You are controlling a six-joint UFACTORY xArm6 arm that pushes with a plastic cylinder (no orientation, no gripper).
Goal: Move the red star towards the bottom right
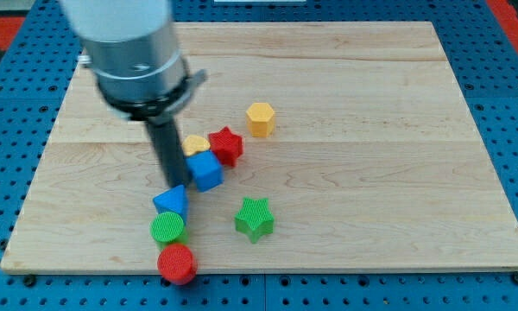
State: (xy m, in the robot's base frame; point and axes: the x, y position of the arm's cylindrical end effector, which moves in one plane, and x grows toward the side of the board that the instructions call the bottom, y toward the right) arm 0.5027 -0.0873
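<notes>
Spanning nearly the whole view, a pale plank-grained wooden worktop [371,130] carries eight ribbed plastic blocks; no writing is legible. No claw is fitted, so nothing is gripped: my tip [173,183] touches the blue cube [206,170] at its nine o'clock. The red star [227,145] sits at the cube's one o'clock, touching it, beside one half-hidden yellow block [195,142].

Singles: yellow hexagon [260,118], green star [255,218], blue triangle [172,201], green cylinder [167,228], red cylinder [177,263].

The table [371,130] was pale, matt wood with visible grain and plank seams. The red star [227,145], green star [255,218], green cylinder [167,228] and red cylinder [177,263] looked like ridged, matt plastic. The rod above my tip [174,183] was dark and dull, under a smooth grey metallic housing [138,52].
</notes>
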